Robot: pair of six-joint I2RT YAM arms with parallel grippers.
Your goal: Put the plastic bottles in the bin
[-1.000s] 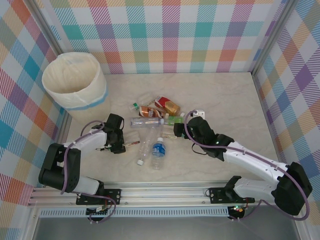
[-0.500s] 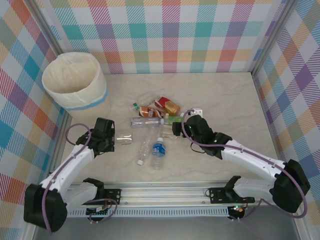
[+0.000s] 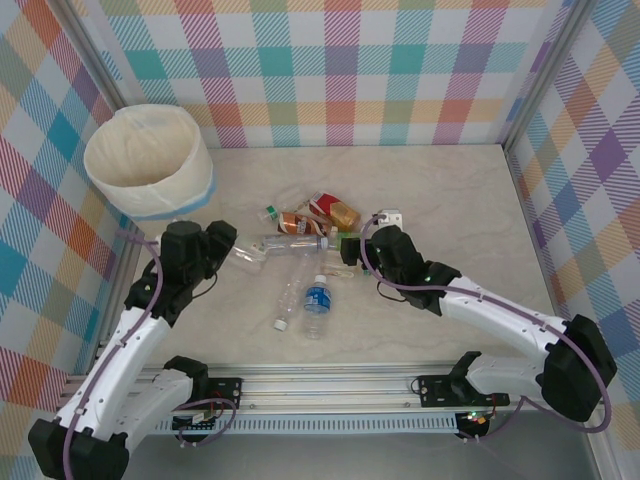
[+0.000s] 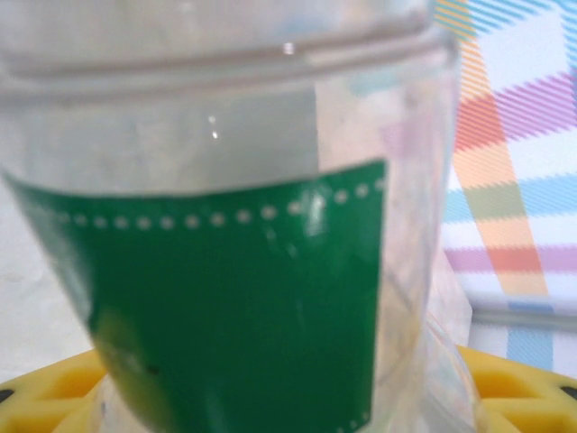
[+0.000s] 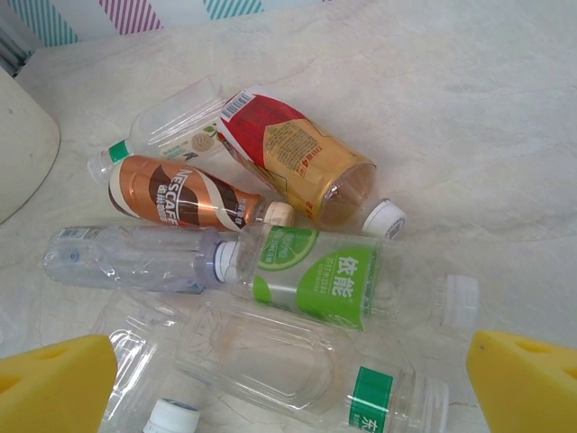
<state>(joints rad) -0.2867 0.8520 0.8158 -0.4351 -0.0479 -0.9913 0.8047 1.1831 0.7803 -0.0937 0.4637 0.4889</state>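
The bin (image 3: 150,160) stands at the upper left of the top view, in the far left corner of the surface (image 3: 450,200). Just below and right of it the left jaws, at the end of the left arm (image 3: 140,320), are clamped on a clear bottle (image 3: 245,256) with a green label that juts toward the centre; the left wrist view has it close up between yellow pads (image 4: 45,401). At the centre lies a pile: a brown bottle (image 5: 171,194), a red-and-gold bottle (image 5: 288,158), a light-green bottle (image 5: 315,280) and several clear ones, touching or overlapping. Below the pile a blue-label bottle (image 3: 317,298) lies beside another clear one. The right jaws, on the right arm (image 3: 490,310), stand wide apart at the pile's right edge, yellow tips (image 5: 54,383) in both lower corners of the right wrist view, holding nothing
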